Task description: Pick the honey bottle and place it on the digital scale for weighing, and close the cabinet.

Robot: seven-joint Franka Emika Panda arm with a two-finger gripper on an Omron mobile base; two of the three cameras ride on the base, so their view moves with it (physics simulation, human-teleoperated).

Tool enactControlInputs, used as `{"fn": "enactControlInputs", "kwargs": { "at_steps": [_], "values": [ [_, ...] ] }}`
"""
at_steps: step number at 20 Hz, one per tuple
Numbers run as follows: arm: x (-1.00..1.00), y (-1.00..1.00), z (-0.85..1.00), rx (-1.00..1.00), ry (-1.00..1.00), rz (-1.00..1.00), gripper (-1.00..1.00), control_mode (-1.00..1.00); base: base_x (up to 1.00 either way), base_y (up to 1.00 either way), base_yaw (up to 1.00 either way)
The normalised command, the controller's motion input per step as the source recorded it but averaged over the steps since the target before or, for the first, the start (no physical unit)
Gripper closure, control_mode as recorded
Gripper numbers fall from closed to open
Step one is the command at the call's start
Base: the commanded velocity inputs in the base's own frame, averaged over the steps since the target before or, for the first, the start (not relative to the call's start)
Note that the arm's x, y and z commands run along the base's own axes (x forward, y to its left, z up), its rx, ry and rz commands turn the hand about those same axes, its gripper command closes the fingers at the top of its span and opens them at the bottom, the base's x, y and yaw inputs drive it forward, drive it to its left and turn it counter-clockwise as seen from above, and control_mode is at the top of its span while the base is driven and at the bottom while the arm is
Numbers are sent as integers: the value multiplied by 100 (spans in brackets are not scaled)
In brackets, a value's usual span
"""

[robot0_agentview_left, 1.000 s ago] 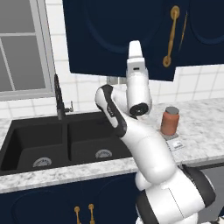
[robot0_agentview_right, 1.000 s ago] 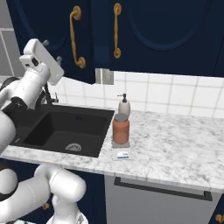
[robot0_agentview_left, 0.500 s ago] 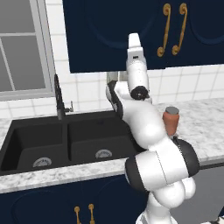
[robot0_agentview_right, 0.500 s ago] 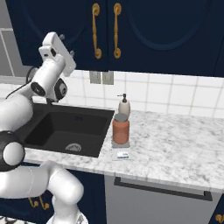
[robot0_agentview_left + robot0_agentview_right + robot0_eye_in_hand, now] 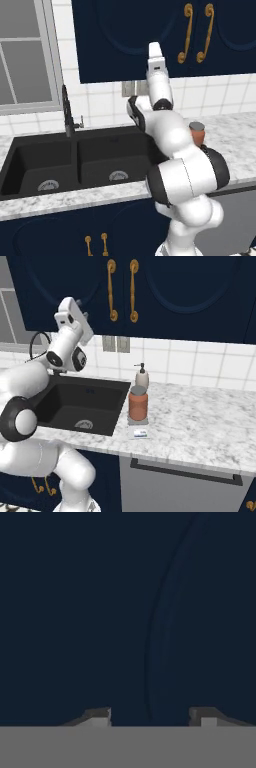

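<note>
The honey bottle (image 5: 138, 403) sits on the digital scale (image 5: 137, 420), at six o'clock from the cabinet (image 5: 165, 291) handles. The gripper (image 5: 150, 714) presses the rigid, smooth door, fingers apart, holding nothing. The right base view shows the scale, which the arm hides in the left one.

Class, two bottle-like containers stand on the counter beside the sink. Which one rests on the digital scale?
The honey bottle: reddish-brown, grey-capped, standing on the digital scale. The cream pump dispenser stands behind it, directly on the counter.
</note>
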Motion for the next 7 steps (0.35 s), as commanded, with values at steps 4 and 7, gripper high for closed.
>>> {"fn": "enactControlInputs", "kwargs": {
  "at_steps": [4,7],
  "values": [
    [100,-16,-56,5,7,13,-100,-100,0,0,0],
    [100,-1,-52,4,5,21,-100,-100,0,0,0]
  ]
}}
